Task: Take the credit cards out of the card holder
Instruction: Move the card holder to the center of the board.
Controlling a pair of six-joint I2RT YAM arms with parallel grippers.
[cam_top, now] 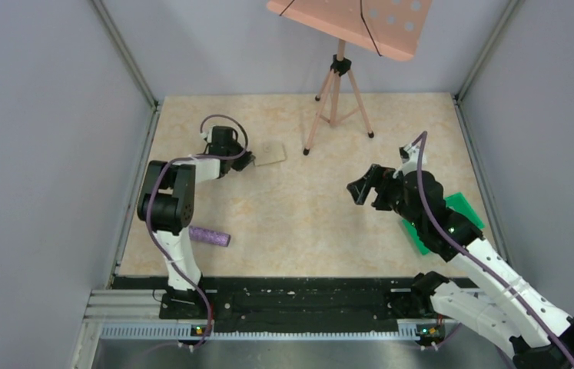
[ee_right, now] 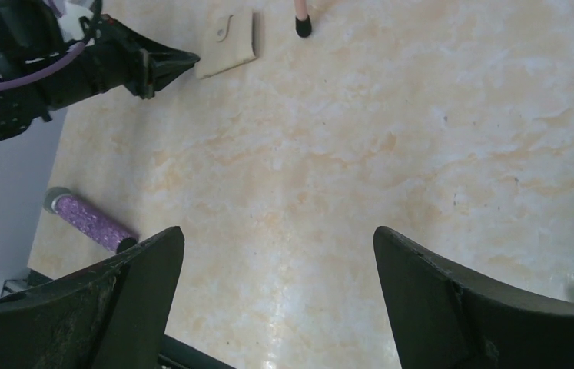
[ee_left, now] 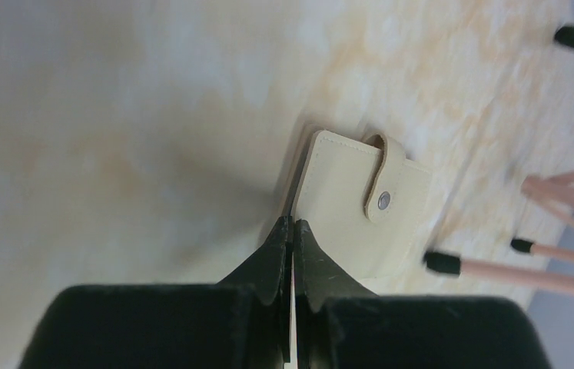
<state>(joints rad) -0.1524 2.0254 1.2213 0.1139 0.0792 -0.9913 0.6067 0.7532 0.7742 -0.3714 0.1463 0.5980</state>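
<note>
The card holder [cam_top: 272, 154] lies shut at the back left of the table, beige side up, its snap strap fastened [ee_left: 353, 207]. It also shows in the right wrist view [ee_right: 226, 42]. No credit cards show; they are hidden. My left gripper [cam_top: 249, 161] is shut [ee_left: 293, 224], with its tips pinching the holder's near edge; a thin pale strip shows between the jaws. The right wrist view shows it too [ee_right: 191, 58]. My right gripper [cam_top: 360, 188] is wide open and empty above the bare middle right of the table [ee_right: 277, 231].
A purple microphone [cam_top: 209, 236] lies near the left arm's base [ee_right: 91, 223]. A green tray [cam_top: 460, 211] sits under the right arm. A tripod [cam_top: 337, 92] with an orange board stands at the back, one foot [ee_left: 441, 263] close to the holder.
</note>
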